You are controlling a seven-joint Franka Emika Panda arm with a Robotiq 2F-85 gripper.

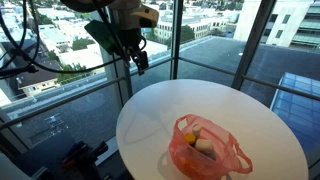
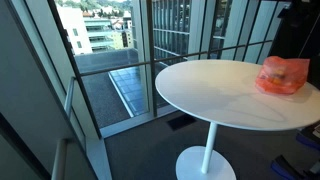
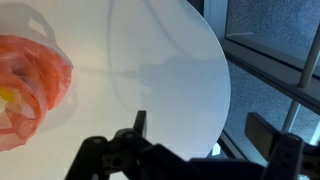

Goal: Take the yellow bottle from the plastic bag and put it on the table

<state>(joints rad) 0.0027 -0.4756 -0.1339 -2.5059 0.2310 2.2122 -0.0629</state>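
Note:
A translucent red-orange plastic bag (image 1: 205,150) lies on the round white table (image 1: 250,110), and it shows in both exterior views (image 2: 283,75). Inside it I see the yellow bottle (image 1: 188,134) next to a pale item. In the wrist view the bag (image 3: 30,85) lies at the left edge with a yellow patch of the bottle (image 3: 7,97) showing through. My gripper (image 1: 140,60) hangs open and empty above the table's far edge, well apart from the bag. In the wrist view its two fingers (image 3: 203,128) are spread wide over the table rim.
The table stands on a single pedestal (image 2: 208,150) next to floor-to-ceiling glass walls with dark frames (image 1: 180,40). Black cables (image 1: 20,50) hang behind the arm. The dark floor (image 3: 280,80) lies beyond the table edge.

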